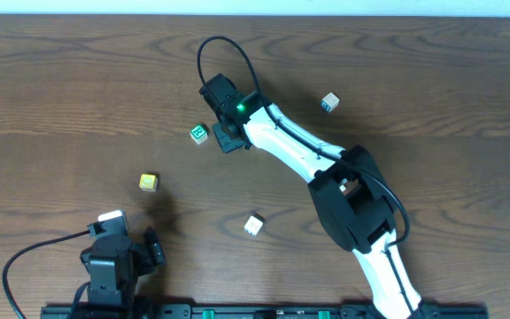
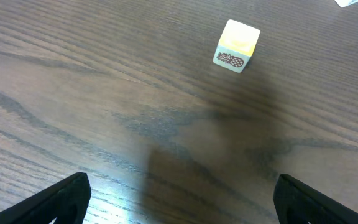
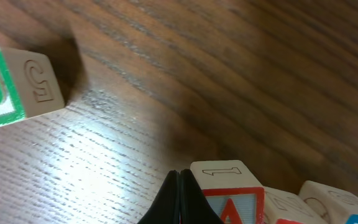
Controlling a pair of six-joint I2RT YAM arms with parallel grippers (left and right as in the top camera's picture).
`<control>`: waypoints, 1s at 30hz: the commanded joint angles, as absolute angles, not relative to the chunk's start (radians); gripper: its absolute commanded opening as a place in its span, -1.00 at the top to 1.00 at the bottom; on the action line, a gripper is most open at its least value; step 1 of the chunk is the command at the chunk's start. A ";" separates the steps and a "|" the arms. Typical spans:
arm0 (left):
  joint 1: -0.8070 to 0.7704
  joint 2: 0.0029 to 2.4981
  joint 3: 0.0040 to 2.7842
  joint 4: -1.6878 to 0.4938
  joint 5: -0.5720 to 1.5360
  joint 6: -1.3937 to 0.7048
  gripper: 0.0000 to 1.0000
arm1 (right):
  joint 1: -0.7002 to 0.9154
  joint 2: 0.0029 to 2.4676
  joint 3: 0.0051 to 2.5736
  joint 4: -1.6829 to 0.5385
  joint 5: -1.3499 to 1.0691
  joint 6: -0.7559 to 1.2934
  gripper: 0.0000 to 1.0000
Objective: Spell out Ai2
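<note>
Pressed together with no gap, the black fingertips of the right gripper point(image 3: 179, 198) stand just beside a pale-sided cube with a red "A" point(image 3: 229, 194), near the middle of the dark wooden desk point(image 1: 60, 89). Two more cubes sit close in a row beyond it. The second pale cube point(image 3: 284, 208) shows only a sliver of red and the third pale cube point(image 3: 331, 199) a sliver of blue, their characters cut off by the frame's edge. From overhead, the white-and-black arm hides all three.

On the fingers' other side a green-faced cube point(image 3: 17, 87) sits apart, with bare wood between.

Near the desk's near edge, toward its left corner, the left gripper point(image 2: 182, 202) has its jaws spread wide and holds nothing. A yellow-topped cube with a pineapple picture point(image 2: 236, 46) lies ahead of it across open wood.

A blue-marked pale cube point(image 1: 329, 102) stands alone toward the far edge. A small white cube point(image 1: 254, 225) stands alone in the near half, with open wood all round each.
</note>
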State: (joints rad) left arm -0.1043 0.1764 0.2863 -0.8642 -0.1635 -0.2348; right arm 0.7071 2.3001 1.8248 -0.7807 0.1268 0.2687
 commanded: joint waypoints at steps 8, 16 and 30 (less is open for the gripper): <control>-0.098 0.170 0.283 -0.875 -0.163 -0.224 -0.90 | 0.701 2.304 1.825 -0.785 0.181 0.334 0.98; -0.098 0.170 0.283 -0.875 -0.163 -0.224 -0.91 | 0.701 2.304 1.825 -0.774 0.183 0.336 0.97; -0.098 0.170 0.283 -0.875 -0.163 -0.224 -0.90 | 0.695 2.277 2.140 -0.991 0.213 0.267 0.97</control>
